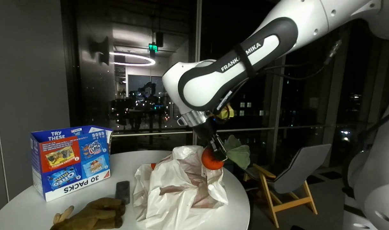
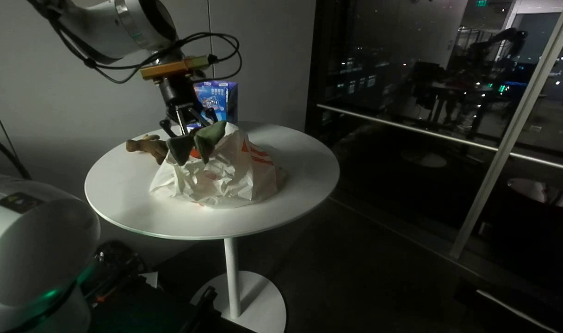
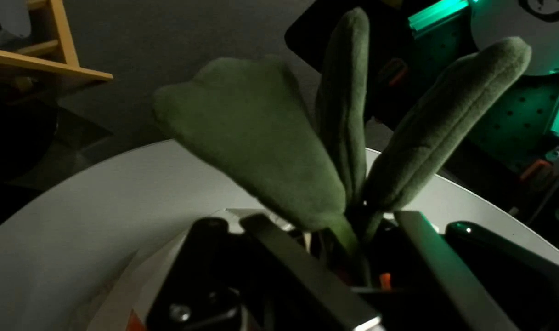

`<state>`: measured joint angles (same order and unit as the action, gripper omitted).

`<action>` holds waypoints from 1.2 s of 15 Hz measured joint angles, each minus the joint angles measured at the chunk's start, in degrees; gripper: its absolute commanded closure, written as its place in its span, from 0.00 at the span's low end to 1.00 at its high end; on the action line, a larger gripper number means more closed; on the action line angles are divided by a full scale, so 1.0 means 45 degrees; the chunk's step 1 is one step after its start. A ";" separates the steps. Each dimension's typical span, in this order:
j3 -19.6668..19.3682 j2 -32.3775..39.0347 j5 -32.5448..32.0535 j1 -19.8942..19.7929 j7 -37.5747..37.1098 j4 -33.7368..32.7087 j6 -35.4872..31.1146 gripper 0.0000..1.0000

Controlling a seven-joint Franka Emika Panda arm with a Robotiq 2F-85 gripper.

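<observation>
My gripper (image 1: 223,152) is shut on a soft plush vegetable with an orange-red round body (image 1: 212,159) and green leaves (image 1: 237,151). The fingers close around it where the leaves meet the body. The leaves fan out past the fingers in the wrist view (image 3: 265,138), while the body is mostly hidden there. A crumpled white plastic bag (image 1: 162,195) with orange print lies on the round table, and the plush is at its upper edge. In an exterior view the leaves (image 2: 210,138) overlap the bag (image 2: 235,175). I cannot tell whether the plush touches the bag.
A blue snack box (image 1: 73,159) stands on the white round table (image 1: 237,195). A brown glove-like object (image 1: 98,212), a small tan piece (image 1: 63,214) and a dark grey block (image 1: 122,191) lie near the bag. A grey chair (image 1: 296,166) stands beyond the table.
</observation>
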<state>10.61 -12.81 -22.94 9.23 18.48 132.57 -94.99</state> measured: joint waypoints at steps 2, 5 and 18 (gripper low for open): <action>0.0257 0.0641 -0.1123 0.0152 -0.0538 -0.0009 -0.0129 0.96; 0.0629 0.1235 -0.2967 0.0366 -0.1816 -0.0007 -0.0666 0.95; 0.0554 0.3353 -0.4719 0.0654 -0.3027 -0.0075 -0.4798 0.95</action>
<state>13.11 2.28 -44.17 12.18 4.85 132.23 -116.59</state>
